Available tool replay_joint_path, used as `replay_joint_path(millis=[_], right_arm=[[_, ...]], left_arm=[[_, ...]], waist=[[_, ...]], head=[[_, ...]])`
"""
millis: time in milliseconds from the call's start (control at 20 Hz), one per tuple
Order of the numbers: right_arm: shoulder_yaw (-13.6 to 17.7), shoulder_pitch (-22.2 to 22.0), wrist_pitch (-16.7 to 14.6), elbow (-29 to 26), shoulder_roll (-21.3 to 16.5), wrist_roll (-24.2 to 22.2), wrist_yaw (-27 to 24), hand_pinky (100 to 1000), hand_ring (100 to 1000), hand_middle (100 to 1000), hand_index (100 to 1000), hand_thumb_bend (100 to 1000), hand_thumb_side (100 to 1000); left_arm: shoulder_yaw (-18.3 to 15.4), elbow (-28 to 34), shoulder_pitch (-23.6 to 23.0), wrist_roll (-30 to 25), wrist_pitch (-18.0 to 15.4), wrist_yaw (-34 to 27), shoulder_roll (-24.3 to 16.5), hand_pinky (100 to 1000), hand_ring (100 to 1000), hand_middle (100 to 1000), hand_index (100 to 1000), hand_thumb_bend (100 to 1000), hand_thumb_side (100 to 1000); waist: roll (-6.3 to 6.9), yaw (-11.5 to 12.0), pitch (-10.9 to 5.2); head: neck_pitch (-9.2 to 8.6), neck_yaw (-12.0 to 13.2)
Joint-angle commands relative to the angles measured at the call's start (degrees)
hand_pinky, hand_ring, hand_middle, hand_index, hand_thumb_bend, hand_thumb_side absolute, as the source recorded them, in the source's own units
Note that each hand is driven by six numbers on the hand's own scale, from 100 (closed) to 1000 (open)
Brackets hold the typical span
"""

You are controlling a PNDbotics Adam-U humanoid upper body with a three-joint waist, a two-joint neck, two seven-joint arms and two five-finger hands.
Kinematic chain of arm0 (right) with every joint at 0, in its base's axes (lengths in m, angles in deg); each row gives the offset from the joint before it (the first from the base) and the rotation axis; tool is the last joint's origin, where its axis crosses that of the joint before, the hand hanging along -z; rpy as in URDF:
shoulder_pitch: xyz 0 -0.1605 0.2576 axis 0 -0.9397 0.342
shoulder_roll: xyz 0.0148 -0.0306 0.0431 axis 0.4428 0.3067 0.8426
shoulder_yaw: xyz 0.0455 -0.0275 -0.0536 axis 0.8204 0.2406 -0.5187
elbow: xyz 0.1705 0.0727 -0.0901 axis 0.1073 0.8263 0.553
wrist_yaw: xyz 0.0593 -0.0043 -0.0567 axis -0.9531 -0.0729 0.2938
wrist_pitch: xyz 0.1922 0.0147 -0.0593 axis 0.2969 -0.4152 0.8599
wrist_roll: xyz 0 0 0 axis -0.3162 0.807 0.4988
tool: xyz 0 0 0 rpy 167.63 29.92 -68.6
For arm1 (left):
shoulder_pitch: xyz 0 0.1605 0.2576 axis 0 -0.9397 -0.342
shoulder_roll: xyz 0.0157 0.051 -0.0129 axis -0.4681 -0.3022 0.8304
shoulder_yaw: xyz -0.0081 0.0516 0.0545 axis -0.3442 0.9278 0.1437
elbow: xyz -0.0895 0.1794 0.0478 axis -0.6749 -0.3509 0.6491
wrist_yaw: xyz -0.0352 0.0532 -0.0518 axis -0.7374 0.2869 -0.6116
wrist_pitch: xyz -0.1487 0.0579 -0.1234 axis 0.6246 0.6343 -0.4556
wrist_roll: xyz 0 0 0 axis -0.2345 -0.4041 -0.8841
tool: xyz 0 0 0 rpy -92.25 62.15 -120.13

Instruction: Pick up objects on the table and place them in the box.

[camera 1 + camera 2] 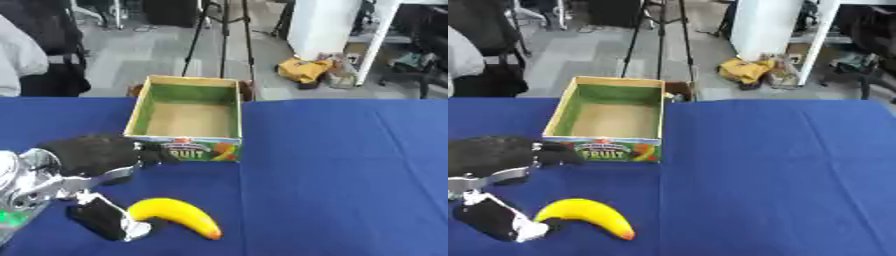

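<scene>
The curved yellow banana with a reddish tip (175, 216) lies nearest on the blue tablecloth (341, 165), short of the open cardboard fruit box with green inner walls (185, 119), which stands empty. The robot's black left hand (101, 155) is held above the banana's stem end, thumb (103, 221) and fingers spread and grasping nothing yet, probably set for a pinch. The right hand is out of view.

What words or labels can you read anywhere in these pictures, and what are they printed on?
"FRUIT": on the near side panel of the box, in white letters, clearest in the right eye view.
A small red logo above that word on the same panel: too blurred to read.
The banana and the blue tablecloth carry no readable text.
</scene>
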Motion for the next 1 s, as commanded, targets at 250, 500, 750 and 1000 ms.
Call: replay_joint_path(millis=[250,500,750,1000], right_arm=[[0.37,0.16,-5.13,-0.81,-0.88,5.27,0.58,746,850,618,818,100,955],[0.27,0.22,-5.05,-0.81,-0.66,5.06,0.68,747,850,616,818,100,955],[0.18,0.31,-4.92,-0.81,-0.45,4.85,0.78,747,851,615,818,100,955],[0.16,0.41,-4.9,-0.81,-0.34,4.78,0.82,748,852,615,819,100,955]], left_arm=[[1.33,-3.36,1.99,0.23,0.28,-0.2,1.33,625,852,878,966,365,553],[2.59,-7.22,2.62,0.83,-0.02,-0.17,3.33,619,847,873,963,369,557],[3.05,-10.29,2.93,2.01,-0.51,0.57,4.74,608,839,865,957,356,542],[3.7,-13.72,2.98,2.66,-1.21,1.56,5.91,601,822,856,950,356,532]], waist=[[-0.04,-0.06,-0.69],[0.0,-0.21,-0.49],[0.09,-0.32,-0.29],[0.14,-0.52,-0.11]], head=[[-0.26,0.19],[-0.5,0.3],[-0.71,0.37],[-0.92,0.49]])
